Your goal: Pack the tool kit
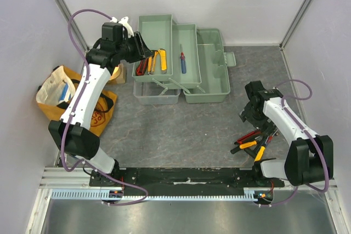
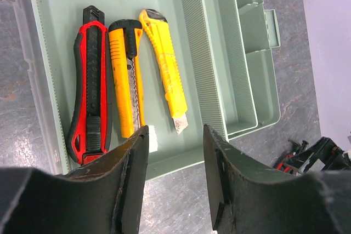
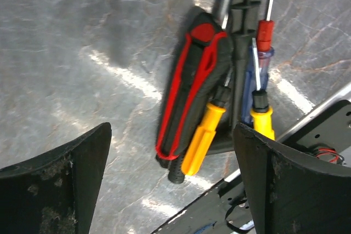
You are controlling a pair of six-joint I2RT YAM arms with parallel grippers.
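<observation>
toolbox (image 1: pixel 211 69): open, at 12 o'clock on the surface (image 1: pixel 181 130); two trays fanned out towards 9 o'clock, clear lid (image 1: pixel 156 95) lying on the near side of them.
left tray (image 1: pixel 155 31): three utility knives side by side: red-black (image 2: pixel 90 86), orange-black (image 2: pixel 127 75), yellow (image 2: pixel 164 69).
middle tray (image 1: pixel 189 39): one blue-handled screwdriver (image 1: pixel 182 60).
left claw (image 2: pixel 174 138): jaws apart, nothing held. Sits over the tray's end; in the wrist view the knives run off towards 11–12 o'clock from the fingertips, the red-black one closest to the left finger (image 2: pixel 129 163).
loose tools (image 1: pixel 252 142): heap at 4 o'clock on the surface, well apart from the toolbox.
right claw (image 3: pixel 171 132): jaws wide apart, nothing held. Hangs above the heap; red-black grips (image 3: pixel 192 86) and a yellow handle (image 3: pixel 203 138) show between the fingers, blue screwdriver (image 3: pixel 258 75) at 1 o'clock.
contact with heap: cannot tell.
</observation>
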